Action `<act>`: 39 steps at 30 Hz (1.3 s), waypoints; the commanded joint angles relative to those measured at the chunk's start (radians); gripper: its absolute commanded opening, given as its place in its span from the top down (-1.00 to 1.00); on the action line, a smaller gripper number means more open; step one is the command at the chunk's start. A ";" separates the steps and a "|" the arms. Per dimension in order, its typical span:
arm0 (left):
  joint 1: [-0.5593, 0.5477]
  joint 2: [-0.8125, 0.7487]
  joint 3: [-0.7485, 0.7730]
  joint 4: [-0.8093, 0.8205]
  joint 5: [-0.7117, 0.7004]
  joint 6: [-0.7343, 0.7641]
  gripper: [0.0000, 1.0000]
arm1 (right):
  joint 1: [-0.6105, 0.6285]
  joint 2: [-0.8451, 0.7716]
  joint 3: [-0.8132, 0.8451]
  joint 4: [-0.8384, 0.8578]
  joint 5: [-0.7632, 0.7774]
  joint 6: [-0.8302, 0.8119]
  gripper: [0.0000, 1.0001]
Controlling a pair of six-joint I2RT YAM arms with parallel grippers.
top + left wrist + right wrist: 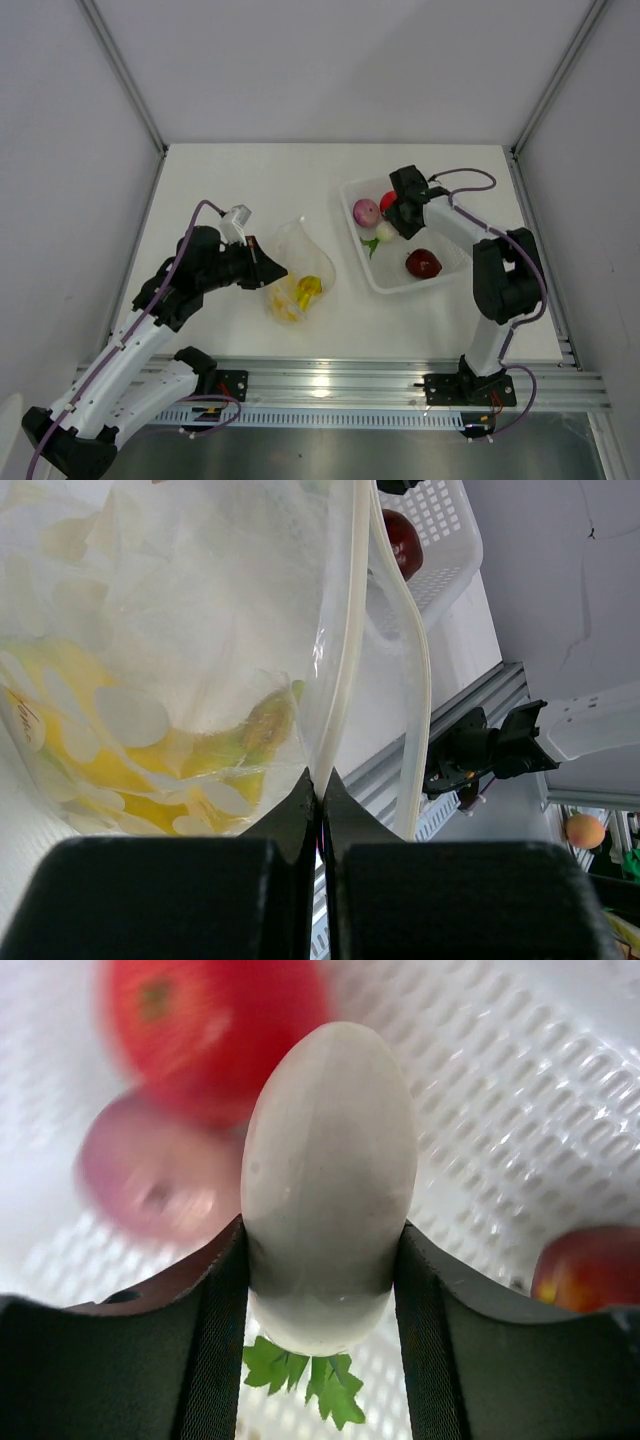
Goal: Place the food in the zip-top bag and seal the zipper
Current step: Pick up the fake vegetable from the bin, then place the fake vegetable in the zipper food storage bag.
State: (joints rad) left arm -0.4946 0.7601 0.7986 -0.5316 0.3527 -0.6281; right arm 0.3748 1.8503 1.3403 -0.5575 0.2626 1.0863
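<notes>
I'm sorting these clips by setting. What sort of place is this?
Probably a robot test cell, not a kitchen: a white table walled by plain panels, an aluminium mounting rail at its near edge, and toy food in a plastic tray.

L fingers pinched together, R fingers spread, clamping

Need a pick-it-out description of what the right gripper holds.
Find the white perforated plastic tray on the table's right side. Inside it, the right gripper clamps a smooth white egg-shaped piece with a green leafy sprig underneath. It's the only white food; its neighbours are red or pink-purple.
</notes>
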 commanded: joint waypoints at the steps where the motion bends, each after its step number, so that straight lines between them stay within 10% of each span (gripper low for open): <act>1: 0.008 -0.001 -0.006 0.041 0.015 0.013 0.99 | 0.065 -0.219 -0.013 0.057 0.041 -0.167 1.00; 15: 0.013 0.005 0.004 0.036 0.005 0.010 0.99 | 0.453 -0.698 -0.161 0.244 -0.069 -0.543 1.00; 26: 0.013 -0.011 -0.001 0.047 0.049 -0.025 0.99 | 0.717 -0.703 -0.262 0.589 0.090 -0.666 1.00; 39: 0.014 -0.018 0.007 0.068 0.163 -0.065 0.99 | 0.751 -0.698 -0.435 0.962 0.038 -0.851 0.79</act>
State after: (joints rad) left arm -0.4900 0.7578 0.7975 -0.5175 0.4522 -0.6601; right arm 1.1179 1.1610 0.9382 0.2375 0.3061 0.3206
